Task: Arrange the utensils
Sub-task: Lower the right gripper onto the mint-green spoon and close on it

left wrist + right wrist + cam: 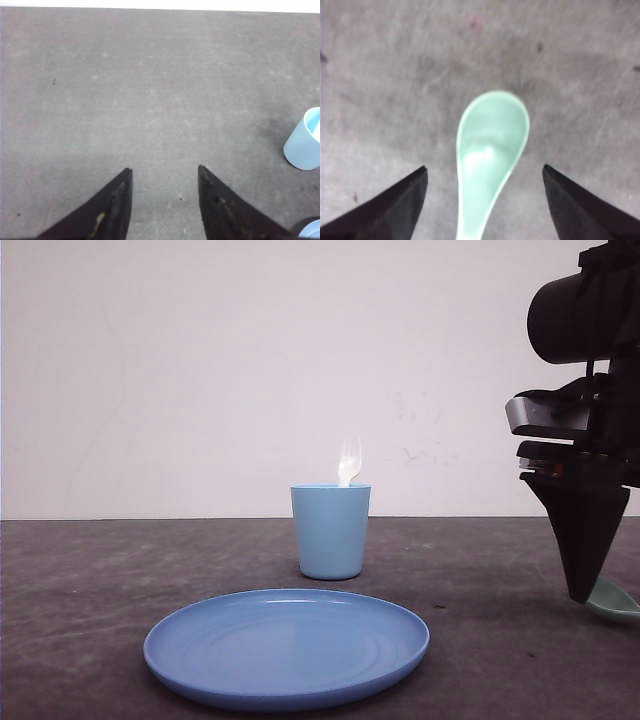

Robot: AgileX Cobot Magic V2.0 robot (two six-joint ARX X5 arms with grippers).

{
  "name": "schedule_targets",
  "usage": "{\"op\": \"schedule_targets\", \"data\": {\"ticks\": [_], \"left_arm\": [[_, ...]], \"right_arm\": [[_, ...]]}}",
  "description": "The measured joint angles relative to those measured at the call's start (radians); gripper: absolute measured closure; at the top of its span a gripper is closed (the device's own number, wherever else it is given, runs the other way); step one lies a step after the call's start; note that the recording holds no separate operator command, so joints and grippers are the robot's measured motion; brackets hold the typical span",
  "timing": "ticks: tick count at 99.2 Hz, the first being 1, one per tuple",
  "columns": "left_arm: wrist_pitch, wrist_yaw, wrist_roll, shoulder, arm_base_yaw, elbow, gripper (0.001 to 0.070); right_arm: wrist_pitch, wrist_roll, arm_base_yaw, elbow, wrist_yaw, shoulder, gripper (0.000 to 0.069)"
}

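The white fork (pixel 350 460) stands tines-up in the light blue cup (pixel 331 530) at the table's middle. The mint-green spoon (pixel 487 155) lies flat on the grey table, bowl up; its edge (pixel 615 600) shows at the far right in the front view. My right gripper (pixel 485 170) hangs just above it, open, one finger on each side of the spoon's neck without touching it; its dark finger (pixel 582 530) points down at the spoon. My left gripper (pixel 164 170) is open over bare table, nothing between its fingers, with the cup (pixel 305 140) off to one side.
A round blue plate (pixel 287 645) lies in front of the cup near the table's front edge; its rim (pixel 311 230) shows at the corner of the left wrist view. A white wall stands behind the table.
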Motion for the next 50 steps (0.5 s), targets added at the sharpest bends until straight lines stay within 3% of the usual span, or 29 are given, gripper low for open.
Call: {"op": "schedule_targets", "data": {"ticks": [50], "left_arm": [[0.000,0.000,0.000,0.000,0.000,0.000,0.0470]], "right_arm": [[0.077,0.007,0.000,0.000,0.004,0.015,0.0236]]}}
